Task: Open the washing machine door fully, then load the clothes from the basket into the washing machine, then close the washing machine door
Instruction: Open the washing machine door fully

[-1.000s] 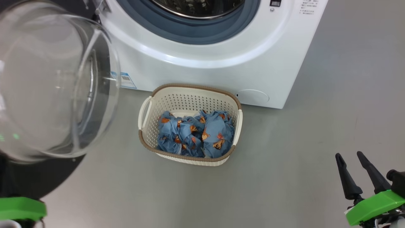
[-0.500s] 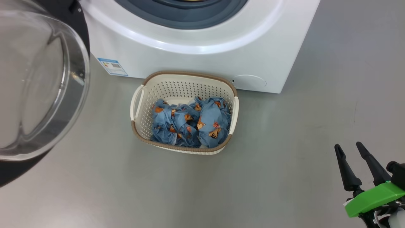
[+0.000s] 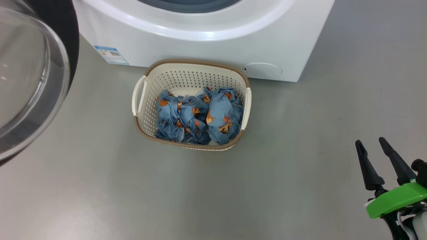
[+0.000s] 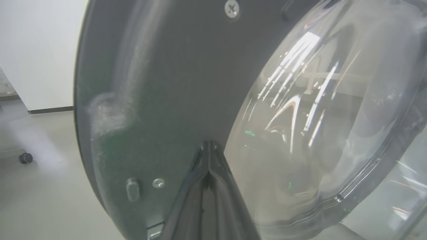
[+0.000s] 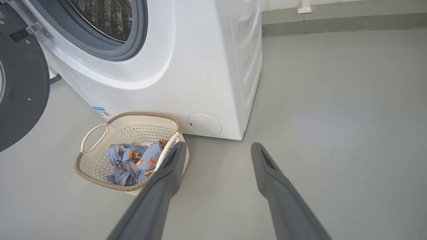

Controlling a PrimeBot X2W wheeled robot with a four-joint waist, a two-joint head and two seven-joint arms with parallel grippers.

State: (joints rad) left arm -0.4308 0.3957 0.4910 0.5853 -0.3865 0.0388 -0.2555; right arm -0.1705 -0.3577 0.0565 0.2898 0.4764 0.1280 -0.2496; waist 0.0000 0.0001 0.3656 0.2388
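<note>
Left gripper point(image 4: 208, 148) closed at door point(image 4: 160, 83), right gripper point(image 3: 370, 140) spread, drum point(image 5: 100, 16) visible from right wrist, clothes point(image 3: 200, 116) in basket point(image 3: 186, 78)

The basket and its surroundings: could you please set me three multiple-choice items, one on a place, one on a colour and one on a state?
1. Where is the basket? A) on the floor before the washer B) atop the washer C) on a table
2. What colour are the clothes? A) red B) blue with orange bears C) white
3. How is the right tool? A) shut on clothes B) shut, empty C) open, empty

1 A: it rests at the washer's foot.
2 B: the print shows in the head view.
3 C: its fingers stand apart over the floor.
</note>
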